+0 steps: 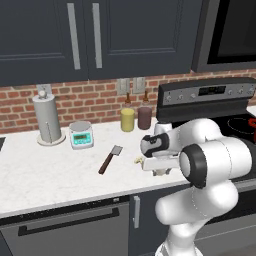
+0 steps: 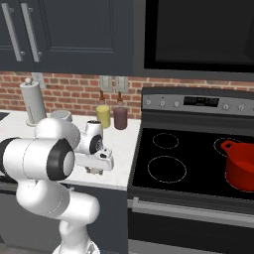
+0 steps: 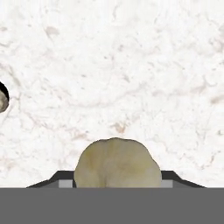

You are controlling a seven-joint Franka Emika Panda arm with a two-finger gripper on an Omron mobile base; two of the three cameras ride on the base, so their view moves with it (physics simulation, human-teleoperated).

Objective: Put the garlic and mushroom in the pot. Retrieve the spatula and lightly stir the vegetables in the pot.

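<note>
**Item 1. Black glass cooktop with four ring burners** (image 2: 188, 163). It lies at 3 o'clock of the arm in the right base view. It is the surface any carry must cross.

**Item 2. White marbled stone counter** (image 1: 50, 170). This is the work surface and holds items 4 and 6.

**Item 3. Bright red round cooking pot with short side handles** (image 2: 241, 166). It stands on the cooktop's far right burner, well apart from the gripper, at 3 o'clock. Risk: the carry is long, so a weak grip has plenty of room to fail.

**Item 4. Spatula, flat grey metal blade on a slim dark brown wooden handle** (image 1: 110, 159). It lies flat on the counter at 9 o'clock of the gripper, untouched. It is needed only after both vegetables are in the pot.

**Item 5. Two-finger gripper** (image 3: 116, 183). It is low over the counter with the jaws partway in, one tip on either side of item 6. Whether the pads actually press cannot be told.

**Item 6. Garlic, small round flattened beige-grey bulb** (image 3: 116, 164). It rests on the counter between the finger tips, at 6 o'clock in the hand view. Risk: its lobed, rounded sides may roll or squirt out if the grip is off-centre or the lift starts before the grip is firm.

**Item 7. Small pale tan object, probably the mushroom** (image 3: 2, 99). It is cut off at 9 o'clock in the hand view, near the garlic. Risk: escaping garlic may knock it.
</note>
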